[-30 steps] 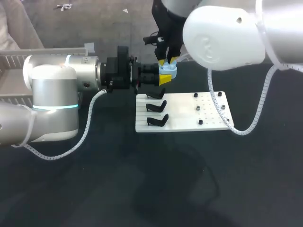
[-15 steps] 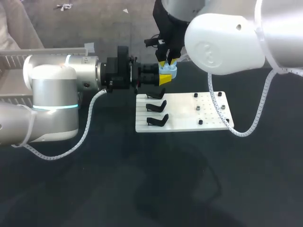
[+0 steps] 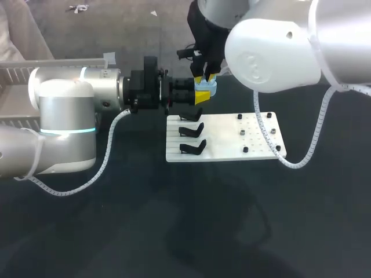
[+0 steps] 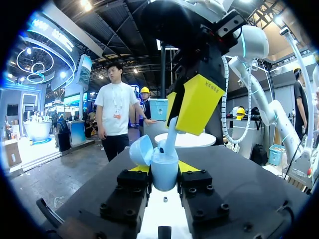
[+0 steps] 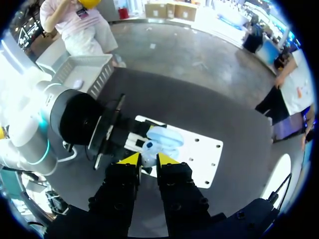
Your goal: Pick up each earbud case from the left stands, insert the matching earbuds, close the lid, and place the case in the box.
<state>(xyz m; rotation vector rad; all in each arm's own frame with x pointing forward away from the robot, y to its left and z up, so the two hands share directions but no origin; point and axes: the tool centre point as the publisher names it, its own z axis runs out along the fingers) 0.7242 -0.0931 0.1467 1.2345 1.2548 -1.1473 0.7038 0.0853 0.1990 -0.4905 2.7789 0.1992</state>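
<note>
1. Our left gripper clamped the pale blue, egg-shaped plastic earbud case between its two fingers, lid flipped open to one side.
2. Our right gripper stood just above that case, its fingers narrowed on a pale blue earbud whose lower end met the case's open top.
3. Below both sets of fingers we saw a white perforated board carrying three black stands.

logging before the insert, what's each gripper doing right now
Left gripper: closed on the open earbud case.
Right gripper: closed on an earbud.
</note>
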